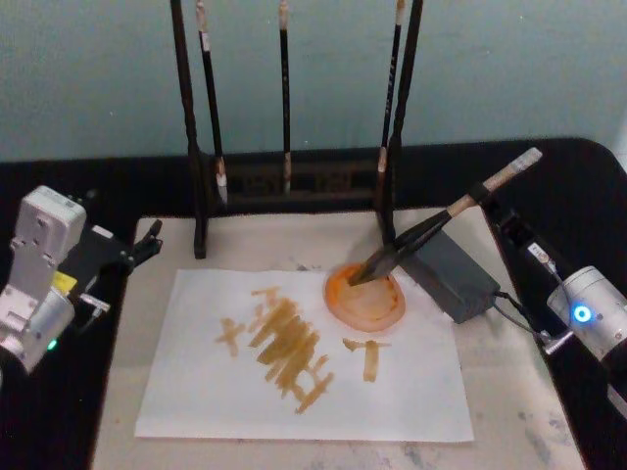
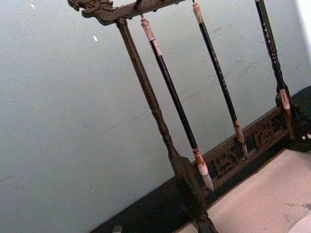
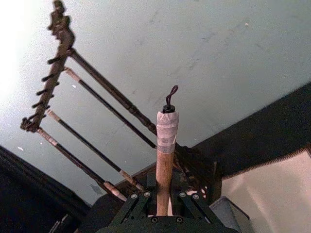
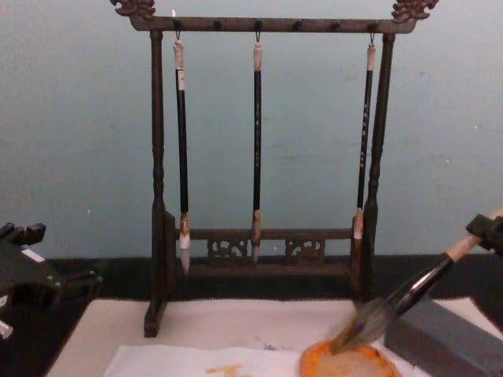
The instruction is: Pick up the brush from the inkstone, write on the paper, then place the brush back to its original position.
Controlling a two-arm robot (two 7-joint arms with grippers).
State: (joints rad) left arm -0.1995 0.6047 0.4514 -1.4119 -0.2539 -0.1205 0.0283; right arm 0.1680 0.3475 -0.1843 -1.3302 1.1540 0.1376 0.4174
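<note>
Beige brush (image 1: 423,233) handle clamped in right gripper (image 1: 485,196) jaws | bristles in orange dish (image 1: 380,311) | left gripper (image 1: 147,240) parked

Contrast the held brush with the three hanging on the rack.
The brush has a thick pale handle; the hanging brushes have thin black shafts. The brush leans tilted, bristles on the orange dish, held by the right claw; the hanging brushes dangle upright, untouched. Both point bristles down.
</note>
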